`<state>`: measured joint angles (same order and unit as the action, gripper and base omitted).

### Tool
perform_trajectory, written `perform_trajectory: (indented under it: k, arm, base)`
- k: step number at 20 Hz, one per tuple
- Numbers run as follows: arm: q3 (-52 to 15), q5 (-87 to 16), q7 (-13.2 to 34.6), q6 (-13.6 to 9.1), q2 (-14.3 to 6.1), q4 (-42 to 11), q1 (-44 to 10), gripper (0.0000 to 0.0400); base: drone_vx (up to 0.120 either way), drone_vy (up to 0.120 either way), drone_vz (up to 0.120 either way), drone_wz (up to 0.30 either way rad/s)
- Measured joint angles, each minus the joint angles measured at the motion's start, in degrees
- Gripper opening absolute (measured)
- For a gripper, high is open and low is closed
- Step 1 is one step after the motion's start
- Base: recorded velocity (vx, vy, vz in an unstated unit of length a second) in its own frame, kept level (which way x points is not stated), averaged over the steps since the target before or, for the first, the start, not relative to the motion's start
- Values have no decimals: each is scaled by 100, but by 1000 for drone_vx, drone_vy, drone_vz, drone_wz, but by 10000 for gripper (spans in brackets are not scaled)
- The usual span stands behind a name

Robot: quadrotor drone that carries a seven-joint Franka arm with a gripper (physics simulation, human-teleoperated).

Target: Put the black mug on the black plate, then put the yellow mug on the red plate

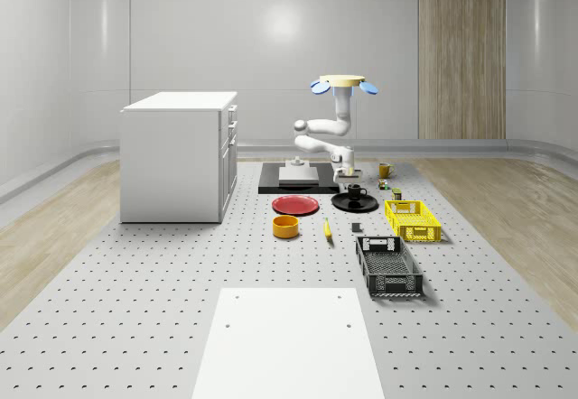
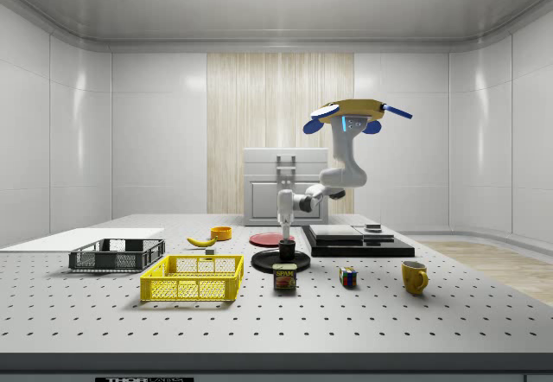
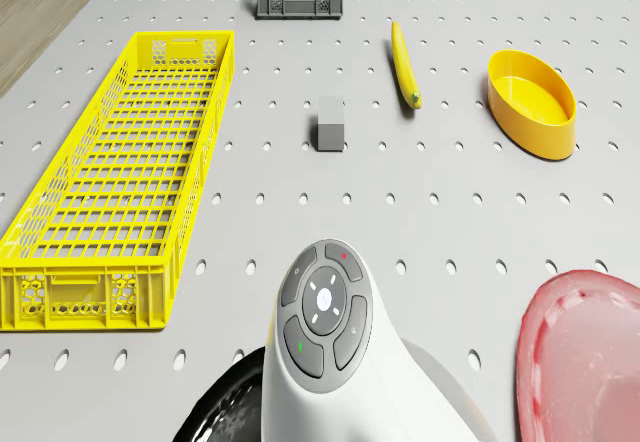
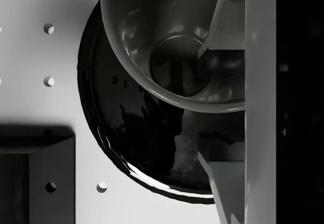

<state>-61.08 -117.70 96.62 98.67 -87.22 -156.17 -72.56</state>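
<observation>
The drone (image 1: 343, 83) hovered above the perforated table (image 1: 181, 273), roughly over the dark slab (image 2: 359, 245) behind the plates. Its arm was bent down to the black plate (image 1: 365, 205). The black mug (image 1: 358, 191) stood upright on that plate, a little off its middle in the wrist view. The first half of the job therefore appeared done, short of the arm drawing clear.

The gripper (image 4: 223, 105) pointed straight down at the black mug (image 4: 172, 57). Its fingers (image 4: 228, 31) were spread, one hanging inside the cup and the other outside over the black plate (image 4: 131, 138), with the rim passing between them. Neither finger appeared to press the wall, which suggested the cup was loose rather than pinched. In the side view the gripper (image 2: 285, 225) sat directly above the mug, low over the plate.

The second half was untouched. The red plate (image 1: 296, 205) lay bare just beside the black one, toward the whole-scene view's left. The yellow mug (image 1: 385, 171) stood upright on the table, well apart from the red plate, past the black plate toward the back and the whole-scene view's right. By the look of it, the hand had yet to lift off, cross to that cup and carry it over the black plate to the red one.
</observation>
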Motion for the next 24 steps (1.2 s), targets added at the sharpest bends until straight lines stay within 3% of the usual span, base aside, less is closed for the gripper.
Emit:
perform_trajectory:
  k: [3, 7, 14, 20, 24]
  arm:
    - [26, -35, -11, -17, 33, 11, 9, 317]
    - [-142, 107, -28, -132, 45, -85, 81, 369]
    - [-450, 378, -44, -313, 57, -237, 185, 395]
    - [-529, 443, -52, -370, 75, -272, 214, 399]
    - [-545, 454, -56, -389, 87, -280, 223, 400]
  base:
    - [0, 0, 0, 0]
    - [0, 0, 10, 0]
    - [0, 0, 120, 0]
    - [-93, 120, 120, 0]
    - [-120, 120, 0, 0]
